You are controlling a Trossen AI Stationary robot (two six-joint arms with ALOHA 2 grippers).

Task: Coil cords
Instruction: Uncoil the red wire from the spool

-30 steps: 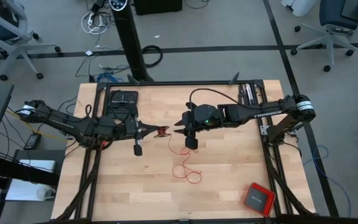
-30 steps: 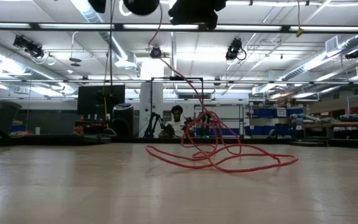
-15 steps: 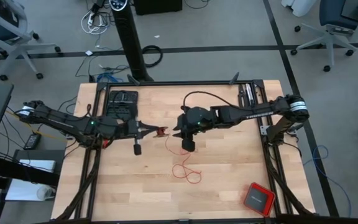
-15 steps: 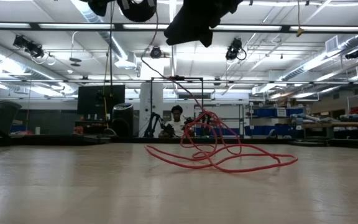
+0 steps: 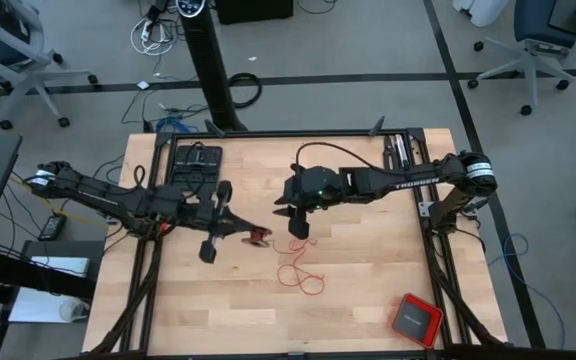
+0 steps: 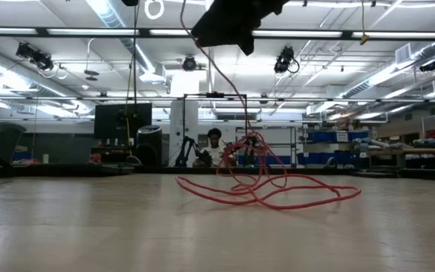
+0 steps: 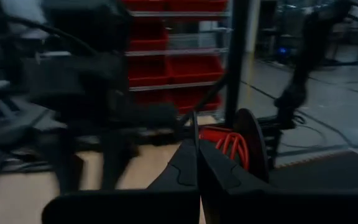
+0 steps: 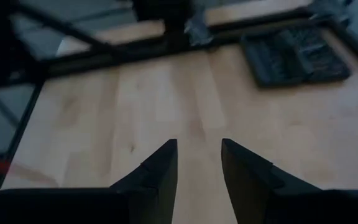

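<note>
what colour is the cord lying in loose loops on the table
Red. The cord shows best in the low view, as thin loops on the light wooden table.

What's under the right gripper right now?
Under the open right gripper its wrist view shows bare wooden table. From above, the loose red cord lies nearer the table's front. The shut left gripper holds the coiled end.

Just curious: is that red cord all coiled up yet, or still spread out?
Partly. A small coil sits at the left gripper, but the red cord still lies in loose loops on the table.
</note>
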